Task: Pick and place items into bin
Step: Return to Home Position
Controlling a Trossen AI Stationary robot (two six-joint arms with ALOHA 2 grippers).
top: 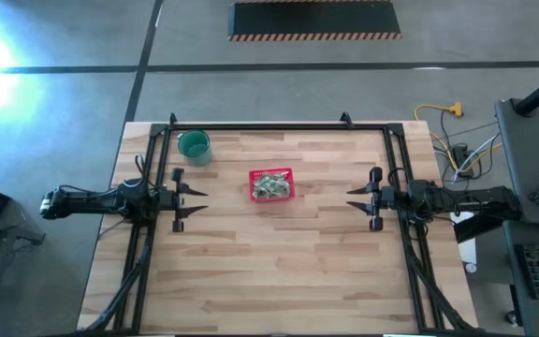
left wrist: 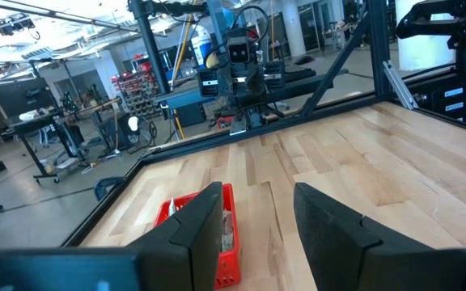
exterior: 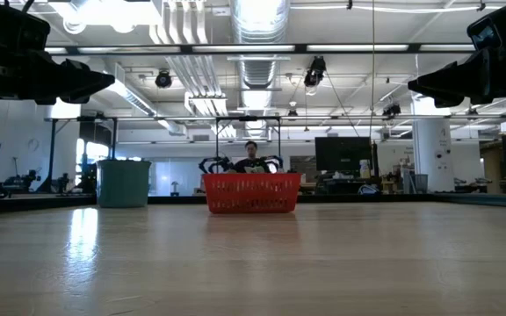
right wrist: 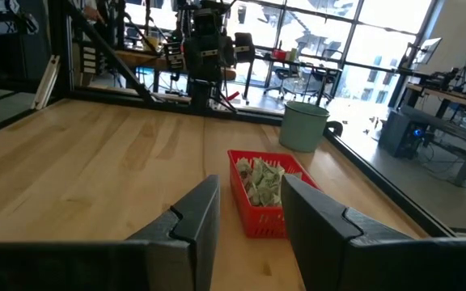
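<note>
The red basket [top: 271, 184] stands on its base on the table, between the two arms and toward the far edge; it also shows in the low view [exterior: 250, 193]. Pale green-and-white packets [top: 271, 186] lie piled inside it, seen too in the right wrist view [right wrist: 263, 182]. My left gripper [top: 198, 205] hovers open above the table's left side, well clear of the basket [left wrist: 201, 234]. My right gripper [top: 355, 203] hovers open above the right side, facing the basket [right wrist: 265, 194]. Neither holds anything.
A round teal-green cup [top: 194, 146] stands near the table's far left corner, left of the basket. A black frame rail [top: 269, 126] runs along the far edge and down both sides. Bare wood [top: 279, 271] spreads over the near half.
</note>
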